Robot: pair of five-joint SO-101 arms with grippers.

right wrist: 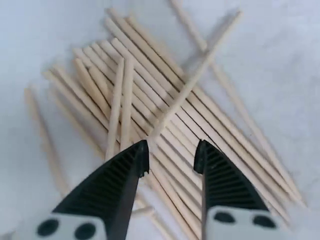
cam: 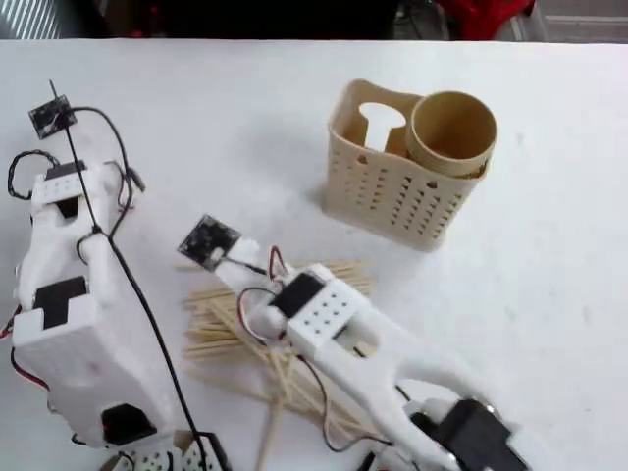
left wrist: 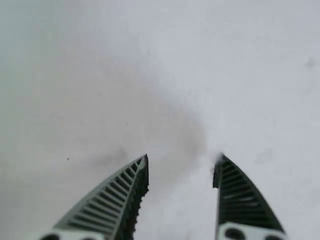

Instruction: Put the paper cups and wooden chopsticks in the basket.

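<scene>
A: Where were the right fingers (right wrist: 120,177)?

B: Low over the chopsticks (right wrist: 150,95). They were parted to a moderate gap and gripped nothing. The tips sat just above the pile, and one stick's end lay at the gap between them. I couldn't tell whether the tips touched wood.

A: How did the pile lie?

B: It was a loose heap, flat on the worktop (cam: 549,294). Most sticks were roughly parallel, a few were crossed over the top, and some strays lay at the edges. In the high view the right arm (cam: 334,324) reached from the near right corner across the heap. Sticks fanned out on both sides of it.

A: Left side?

B: The left fingers (left wrist: 117,197) were spread wide with nothing between them and bare worktop below. The left arm (cam: 69,294) sat at the left edge, to the left of the heap.

A: Basket?

B: The basket (cam: 388,191) stood upright beyond the heap, on the far side of it from the arms, with a strip of bare worktop between them. It was cream with perforated walls and a divider with a cut-out handle.

A: Any cups in it?

B: One paper cup (cam: 451,132) was inside at the right end, mouth up and leaning a little. Its rim stood above the basket's rim.
</scene>
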